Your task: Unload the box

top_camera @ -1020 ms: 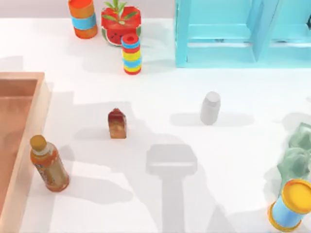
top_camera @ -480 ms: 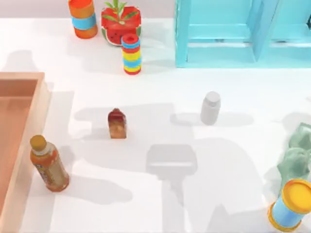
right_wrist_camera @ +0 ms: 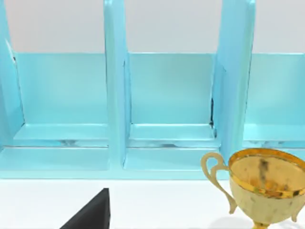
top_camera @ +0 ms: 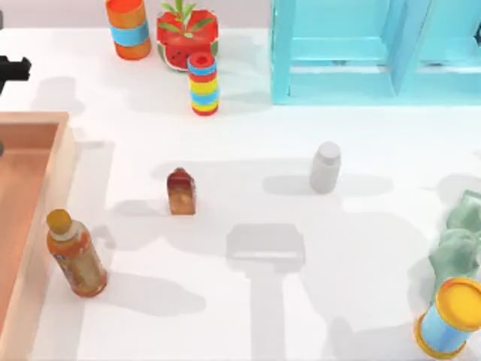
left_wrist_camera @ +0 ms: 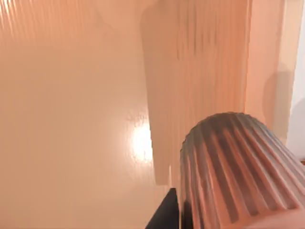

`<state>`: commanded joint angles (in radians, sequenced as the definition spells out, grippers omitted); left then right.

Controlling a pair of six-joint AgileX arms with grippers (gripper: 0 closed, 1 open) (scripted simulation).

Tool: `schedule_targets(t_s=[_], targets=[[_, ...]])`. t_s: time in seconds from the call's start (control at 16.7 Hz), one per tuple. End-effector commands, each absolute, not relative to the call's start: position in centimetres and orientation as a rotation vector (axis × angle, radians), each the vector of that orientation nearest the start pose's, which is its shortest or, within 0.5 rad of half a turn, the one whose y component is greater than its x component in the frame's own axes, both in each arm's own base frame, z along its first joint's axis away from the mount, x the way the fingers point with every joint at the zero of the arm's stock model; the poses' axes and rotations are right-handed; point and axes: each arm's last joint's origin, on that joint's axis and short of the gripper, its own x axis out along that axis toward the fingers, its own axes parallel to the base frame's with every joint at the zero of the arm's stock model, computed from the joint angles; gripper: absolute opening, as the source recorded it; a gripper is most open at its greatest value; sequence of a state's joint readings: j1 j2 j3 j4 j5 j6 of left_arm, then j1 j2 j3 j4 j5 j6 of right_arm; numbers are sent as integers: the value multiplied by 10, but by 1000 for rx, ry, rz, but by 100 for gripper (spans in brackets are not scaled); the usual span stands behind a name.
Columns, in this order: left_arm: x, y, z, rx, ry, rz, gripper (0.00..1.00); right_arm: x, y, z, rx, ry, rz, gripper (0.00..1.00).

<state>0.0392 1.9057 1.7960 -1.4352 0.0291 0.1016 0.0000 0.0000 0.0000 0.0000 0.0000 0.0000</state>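
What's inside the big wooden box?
The left wrist view looks down into the box: a bare, shiny wooden floor; the ribbed, striped object in view is held in my left gripper. In the top view the box runs off the picture's edge, so the rest is hidden.

box at counter left edge | tea bottle just beside its right wall | small jar mid-counter | pill bottle to its right | shelf unit back right | ring stack back, left of shelf unit
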Motion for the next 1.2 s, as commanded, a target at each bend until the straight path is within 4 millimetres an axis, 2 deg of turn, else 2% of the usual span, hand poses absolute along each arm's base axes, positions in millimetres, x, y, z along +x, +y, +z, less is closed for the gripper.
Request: schedule_targets(t_s=[0.18, 0.3, 0.48, 0.66, 0.78, 0.96, 1.08, 1.2], targets=[[361, -43, 277, 45, 1505, -137, 0, 106, -1, 160, 0, 0, 0, 100], [350, -89, 271, 55, 1488, -183, 0, 106, -1, 160, 0, 0, 0, 100], [321, -152, 257, 48, 1489, -210, 0, 106, -1, 160, 0, 0, 0, 100], [284, -198, 239, 26, 1513, -180, 0, 106, -1, 160, 0, 0, 0, 100], [260, -217, 226, 10, 1534, -136, 0, 106, -1, 160, 0, 0, 0, 100], [231, -233, 208, 7, 1562, -60, 0, 106, -1, 160, 0, 0, 0, 100], [221, -237, 200, 14, 1574, -23, 0, 106, -1, 160, 0, 0, 0, 100], [218, -237, 199, 14, 1574, -15, 0, 106, -1, 160, 0, 0, 0, 100]])
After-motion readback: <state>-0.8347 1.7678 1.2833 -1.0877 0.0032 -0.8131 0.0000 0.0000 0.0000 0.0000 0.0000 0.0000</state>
